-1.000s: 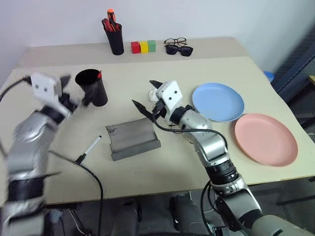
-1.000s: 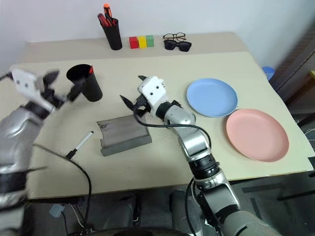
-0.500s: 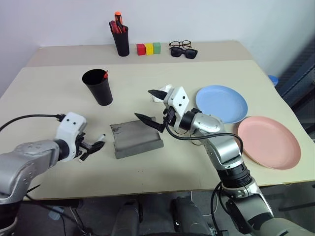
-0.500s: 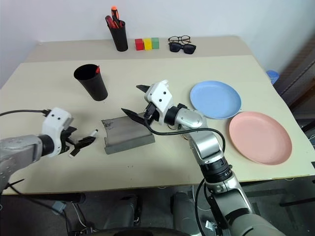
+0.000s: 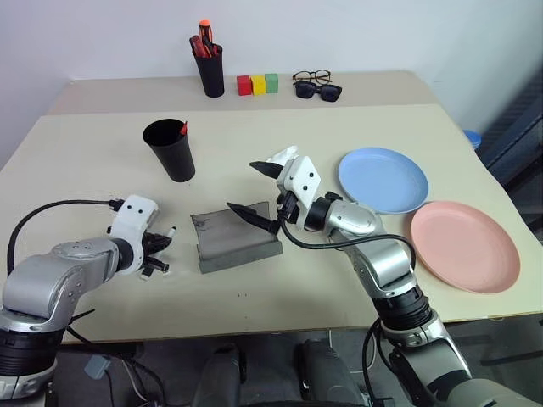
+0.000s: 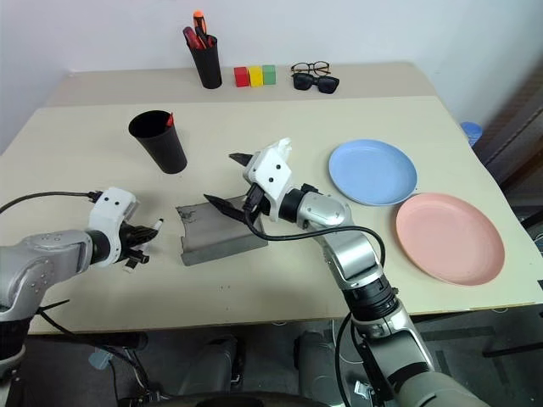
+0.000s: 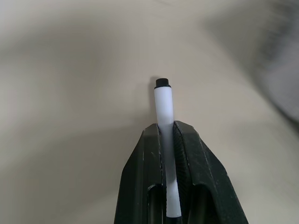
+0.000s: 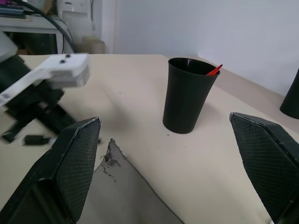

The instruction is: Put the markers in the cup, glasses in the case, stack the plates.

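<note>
You see the white marker [image 7: 163, 107] run down between the left gripper's [image 7: 167, 133] fingers, its lower end cut off; of the red marker [image 5: 182, 129], you get just a tip above the cup [image 5: 169, 149] rim; beside the cup, the case [image 8: 126, 196] is cropped.

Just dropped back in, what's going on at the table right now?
The left gripper is shut on the white marker down at the table. The red marker already stands in the cup. The right gripper hangs open over the grey case. The plates lie unstacked.
</note>
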Robot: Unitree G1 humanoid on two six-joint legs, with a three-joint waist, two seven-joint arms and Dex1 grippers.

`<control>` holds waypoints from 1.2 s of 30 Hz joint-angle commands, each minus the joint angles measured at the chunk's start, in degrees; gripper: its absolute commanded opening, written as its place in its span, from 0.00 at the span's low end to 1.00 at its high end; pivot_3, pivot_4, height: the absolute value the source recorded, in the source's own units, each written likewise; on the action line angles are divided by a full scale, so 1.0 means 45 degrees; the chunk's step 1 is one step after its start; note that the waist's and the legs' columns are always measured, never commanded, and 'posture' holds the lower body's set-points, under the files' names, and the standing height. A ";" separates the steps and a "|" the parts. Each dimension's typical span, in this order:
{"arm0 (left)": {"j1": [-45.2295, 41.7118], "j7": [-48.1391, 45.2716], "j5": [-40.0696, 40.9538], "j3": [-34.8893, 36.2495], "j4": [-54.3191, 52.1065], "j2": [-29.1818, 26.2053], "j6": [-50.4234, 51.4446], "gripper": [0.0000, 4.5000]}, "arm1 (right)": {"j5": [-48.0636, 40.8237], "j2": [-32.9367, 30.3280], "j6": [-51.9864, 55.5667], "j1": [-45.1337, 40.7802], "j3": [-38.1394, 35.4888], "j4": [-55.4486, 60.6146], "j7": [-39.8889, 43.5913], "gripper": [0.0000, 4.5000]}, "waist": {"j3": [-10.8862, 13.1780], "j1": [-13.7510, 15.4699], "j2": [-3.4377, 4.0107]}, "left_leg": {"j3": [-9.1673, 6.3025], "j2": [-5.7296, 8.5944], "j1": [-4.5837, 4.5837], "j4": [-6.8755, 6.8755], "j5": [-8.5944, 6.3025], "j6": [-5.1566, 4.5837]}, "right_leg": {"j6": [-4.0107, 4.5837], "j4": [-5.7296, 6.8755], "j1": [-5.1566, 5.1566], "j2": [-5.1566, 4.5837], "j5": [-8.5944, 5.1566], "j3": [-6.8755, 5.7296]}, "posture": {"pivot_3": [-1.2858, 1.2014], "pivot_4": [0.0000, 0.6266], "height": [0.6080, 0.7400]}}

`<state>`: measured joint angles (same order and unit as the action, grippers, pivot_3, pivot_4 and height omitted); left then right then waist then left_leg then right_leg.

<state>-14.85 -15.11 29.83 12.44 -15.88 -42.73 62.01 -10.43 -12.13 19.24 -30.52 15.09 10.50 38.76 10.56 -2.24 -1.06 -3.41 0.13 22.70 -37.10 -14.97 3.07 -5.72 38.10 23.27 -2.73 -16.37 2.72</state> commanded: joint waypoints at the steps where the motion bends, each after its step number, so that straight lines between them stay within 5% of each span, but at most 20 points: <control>1: -0.1409 0.0461 -0.0603 0.2002 0.0305 0.0652 -0.3469 0.01 | -0.0277 0.0061 -0.0076 -0.0092 -0.0009 0.0624 0.0120 1.00 | -0.0002 0.0058 -0.0014 | -0.0002 0.0000 0.0004 -0.0004 0.0000 0.0001 | 0.0000 -0.0002 0.0001 -0.0002 0.0000 -0.0004 | 0.52 0.24 1.00; 6: -0.3603 -0.0185 0.0169 0.2793 0.0150 0.1833 -0.6051 0.01 | -0.0065 0.0488 -0.0585 -0.0601 -0.0109 0.0161 -0.0209 1.00 | -0.0005 0.0247 -0.0017 | 0.0013 0.0011 0.0046 -0.0011 -0.0001 0.0002 | -0.0005 -0.0021 0.0024 -0.0035 0.0003 -0.0006 | 0.52 0.24 1.00; 14: -0.7482 0.1226 -0.3957 0.0565 0.6533 0.2777 -1.1836 0.01 | 0.1240 0.2004 -0.1901 -0.2477 -0.0421 -0.2327 -0.2626 1.00 | -0.0013 0.0278 -0.0016 | 0.0020 0.0023 0.0036 -0.0009 0.0007 0.0015 | 0.0001 -0.0002 0.0034 -0.0003 0.0009 -0.0005 | 0.52 0.24 1.00; 21: -0.8475 0.0772 -0.4565 0.0214 1.1073 0.3790 -1.5655 0.01 | 0.1386 0.2263 -0.2042 -0.2250 -0.0163 -0.2273 -0.2701 1.00 | -0.0013 0.0224 -0.0017 | 0.0031 0.0025 0.0182 -0.0045 0.0011 0.0015 | -0.0003 0.0022 0.0185 -0.0011 0.0011 -0.0005 | 0.52 0.24 1.00; 30: -0.8395 -0.0112 -0.4380 0.0158 1.3241 0.4379 -1.7117 0.01 | 0.1365 0.2287 -0.1706 -0.1785 -0.0101 -0.1635 -0.2791 1.00 | -0.0013 0.0222 -0.0017 | 0.0037 0.0023 0.0182 -0.0043 0.0011 0.0015 | -0.0003 0.0035 0.0196 -0.0007 0.0011 -0.0004 | 0.52 0.24 1.00; 31: -0.8385 -0.0118 -0.4338 0.0204 1.3239 0.4414 -1.7105 0.18 | 0.1367 0.2284 -0.1684 -0.1759 -0.0092 -0.1593 -0.2789 1.00 | -0.0013 0.0226 -0.0017 | 0.0036 0.0023 0.0181 -0.0044 0.0011 0.0015 | -0.0002 0.0036 0.0196 -0.0007 0.0011 -0.0004 | 0.52 0.24 1.00; 36: -0.8202 0.0124 -0.4304 0.0309 1.2692 0.4513 -1.7147 0.70 | 0.1322 0.2237 -0.1644 -0.1812 -0.0129 -0.1594 -0.2730 1.00 | -0.0013 0.0206 -0.0017 | 0.0034 0.0022 0.0182 -0.0043 0.0012 0.0015 | -0.0003 0.0039 0.0196 -0.0005 0.0011 -0.0004 | 0.52 0.24 1.00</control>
<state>-51.50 -14.67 9.58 12.70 44.07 -22.21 -14.03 -4.09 -2.37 12.14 -38.31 14.68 0.83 26.34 10.50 -1.32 -1.13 -3.26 0.23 23.52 -37.29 -14.92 3.14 -5.73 38.28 24.15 -2.75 -16.33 2.70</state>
